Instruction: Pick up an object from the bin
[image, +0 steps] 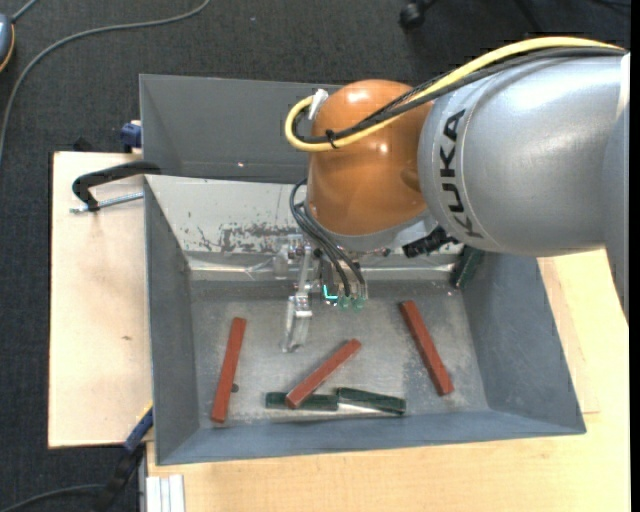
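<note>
Near the middle of the bin, the gripper hangs over bare floor (whether it is open or closed I cannot tell). Nearest lies a red-brown stick, slanting towards the bin's near edge, its lower end touching a dark green stick. It looks stiff, light and narrow, so it is probably best pinched across its width at mid-length.

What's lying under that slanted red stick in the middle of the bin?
A dark green stick lies under the red stick's lower end; the crossed part is covered. Elsewhere, grey bin floor.
</note>
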